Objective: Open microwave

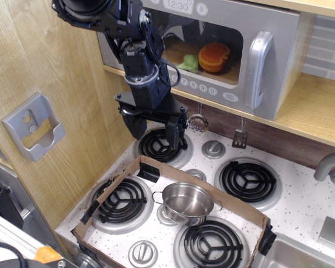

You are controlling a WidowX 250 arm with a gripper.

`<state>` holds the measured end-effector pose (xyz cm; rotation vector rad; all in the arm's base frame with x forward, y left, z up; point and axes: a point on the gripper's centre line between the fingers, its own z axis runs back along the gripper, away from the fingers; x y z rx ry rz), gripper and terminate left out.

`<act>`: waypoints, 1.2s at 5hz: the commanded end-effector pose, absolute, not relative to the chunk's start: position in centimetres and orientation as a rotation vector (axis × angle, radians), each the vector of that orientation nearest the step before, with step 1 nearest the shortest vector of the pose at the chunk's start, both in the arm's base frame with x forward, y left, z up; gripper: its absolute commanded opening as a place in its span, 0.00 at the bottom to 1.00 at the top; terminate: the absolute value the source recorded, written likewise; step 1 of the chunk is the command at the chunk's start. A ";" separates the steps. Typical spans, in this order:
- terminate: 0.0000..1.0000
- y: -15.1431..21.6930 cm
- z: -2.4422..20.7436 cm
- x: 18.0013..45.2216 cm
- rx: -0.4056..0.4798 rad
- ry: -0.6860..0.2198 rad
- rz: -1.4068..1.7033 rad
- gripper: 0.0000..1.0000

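The grey toy microwave (pixel 268 22) sits on a wooden shelf at the top, its door shut. Its clear window shows an orange item (pixel 214 57) and a green item (pixel 191 62) inside. A chunky silver vertical handle (pixel 255 70) is on the door's right side, with round white buttons (pixel 204 87) along the bottom and a clock display (pixel 177 5) on top. My black gripper (pixel 155 129) hangs open and empty over the back-left burner (pixel 161 146), below and left of the microwave, far from the handle.
A steel pot (pixel 187 202) sits on the stovetop inside a low cardboard frame (pixel 173 173). Small utensils (pixel 240 137) hang under the shelf. A grey wall holder (pixel 33 125) is at left. A faucet (pixel 332 167) and sink (pixel 301 254) are at right.
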<state>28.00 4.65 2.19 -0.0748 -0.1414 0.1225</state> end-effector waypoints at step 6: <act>0.00 -4.4 13.3 34.7 -0.006 -0.342 -0.005 1.00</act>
